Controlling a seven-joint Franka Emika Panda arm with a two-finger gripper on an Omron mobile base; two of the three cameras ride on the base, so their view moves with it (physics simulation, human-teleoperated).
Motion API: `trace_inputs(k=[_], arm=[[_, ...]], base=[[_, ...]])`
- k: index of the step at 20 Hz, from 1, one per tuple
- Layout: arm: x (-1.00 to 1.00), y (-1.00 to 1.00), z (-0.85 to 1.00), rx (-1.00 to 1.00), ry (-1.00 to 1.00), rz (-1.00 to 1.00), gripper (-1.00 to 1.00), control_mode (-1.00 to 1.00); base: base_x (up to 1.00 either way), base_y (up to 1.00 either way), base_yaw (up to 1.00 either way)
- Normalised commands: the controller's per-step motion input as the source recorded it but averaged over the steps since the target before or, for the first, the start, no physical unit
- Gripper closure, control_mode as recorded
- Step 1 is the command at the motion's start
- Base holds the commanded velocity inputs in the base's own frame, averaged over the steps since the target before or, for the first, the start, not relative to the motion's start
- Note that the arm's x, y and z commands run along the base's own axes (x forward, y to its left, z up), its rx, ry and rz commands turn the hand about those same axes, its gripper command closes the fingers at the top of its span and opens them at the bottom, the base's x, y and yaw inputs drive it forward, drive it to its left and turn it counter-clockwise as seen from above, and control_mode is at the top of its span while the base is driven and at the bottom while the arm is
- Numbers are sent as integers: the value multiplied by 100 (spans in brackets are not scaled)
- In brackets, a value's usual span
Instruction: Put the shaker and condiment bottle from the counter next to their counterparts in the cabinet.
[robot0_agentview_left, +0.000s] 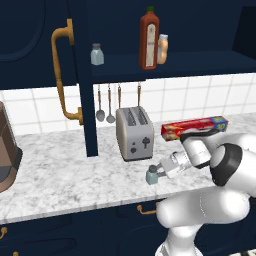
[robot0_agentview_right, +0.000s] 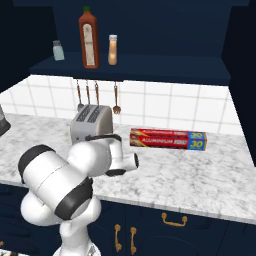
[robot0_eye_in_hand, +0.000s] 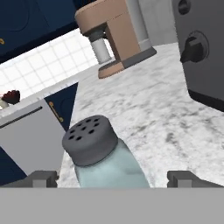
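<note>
Kitchen backdrop: a wall of white square tiles (robot0_agentview_left: 45, 107) ran behind the worktop, with ladles and spoons (robot0_agentview_left: 109, 106) hanging in a row below the dark upper shelf. A grey two-slot toaster (robot0_agentview_left: 134, 133) stood near the wall, a red foil box (robot0_agentview_right: 168, 139) lay to its right, and a brown coffee machine (robot0_eye_in_hand: 114, 33) stood at the far left. Navy drawer fronts with brass handles (robot0_agentview_right: 174, 218) ran along below.

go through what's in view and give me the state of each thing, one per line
shaker: upright on the counter, capped, between the open fingers
gripper: open, not gripping
condiment bottle: upright on the cabinet shelf beside the tall bottle
pale shaker: upright on shelf
cabinet door: open
toaster: slots empty
</note>
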Motion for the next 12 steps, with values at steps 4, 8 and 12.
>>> trace_inputs(k=[4,8,12], arm=[[5,5,-14,6,10,4,-100,-100],[10,10,-13,4,8,4,-100,-100],[15,15,-13,3,8,4,-100,-100]], base=[[0,0,0],[0,0,0],[0,0,0]])
